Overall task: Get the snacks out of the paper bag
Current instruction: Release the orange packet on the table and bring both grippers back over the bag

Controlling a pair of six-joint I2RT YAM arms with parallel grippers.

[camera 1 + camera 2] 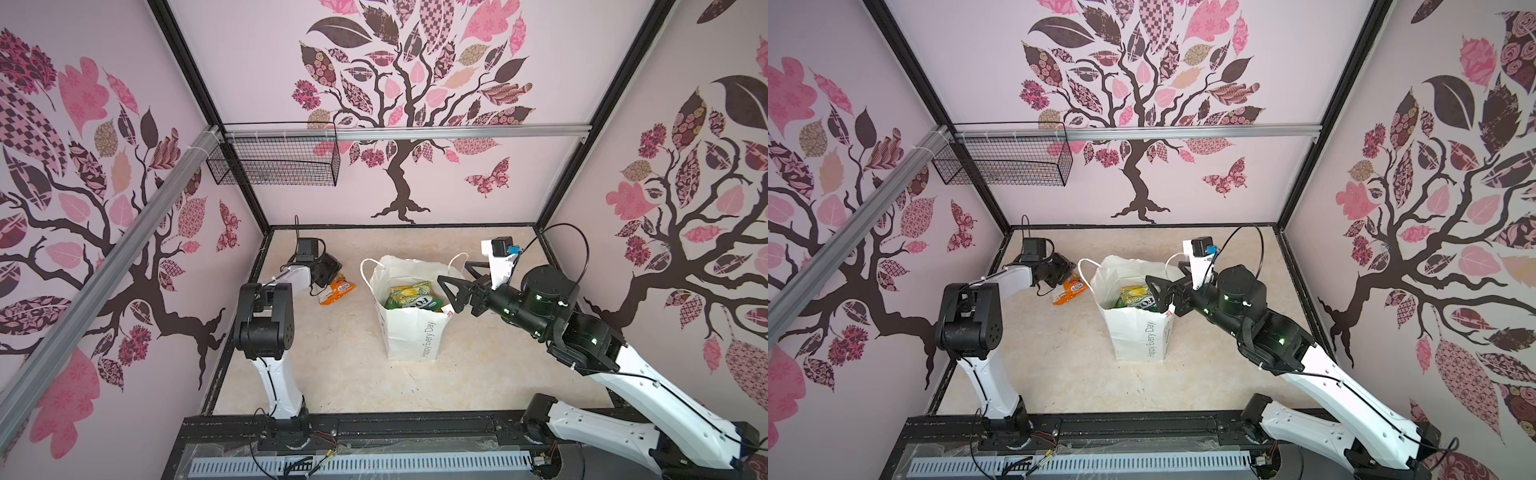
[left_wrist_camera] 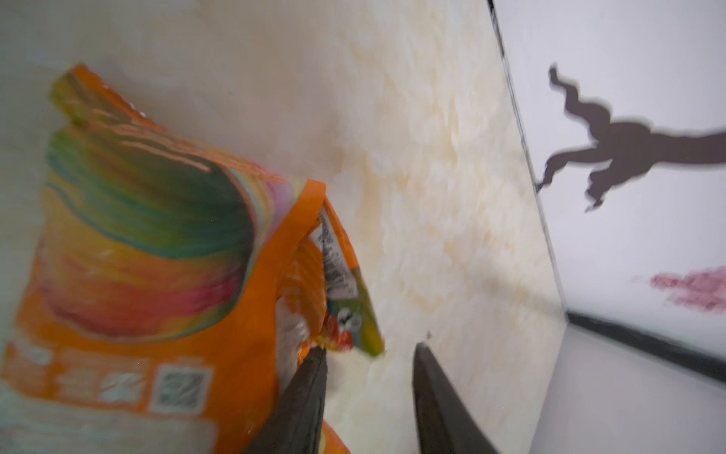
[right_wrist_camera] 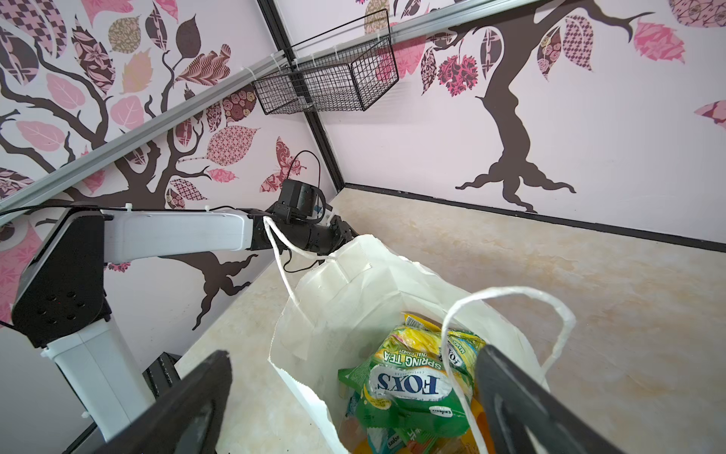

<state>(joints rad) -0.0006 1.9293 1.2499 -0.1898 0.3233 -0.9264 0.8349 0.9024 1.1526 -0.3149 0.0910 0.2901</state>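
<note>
The bench (image 1: 478, 374) fills the lower middle of both top views. The white paper bag (image 1: 409, 332) stands upright at its centre with its mouth open. At the right edge of that mouth hangs the right tool (image 1: 453, 271), its jaws spread wide and empty. The left tool (image 2: 369, 348) sits left of the bag, jaws partly apart with bare bench between them. An orange packet (image 1: 337, 289) lies flat on the bench just left of the bag. It seems to touch one finger, though the left wrist view is too blurred to be sure.

One snack looks to be out, so the step in hand is likely setting it down. A green-yellow packet (image 3: 408, 385) tops the heap inside the bag. The next move probably calls for the right tool to dip past the cord handle (image 3: 510, 293) and pinch that packet without tipping the bag.
</note>
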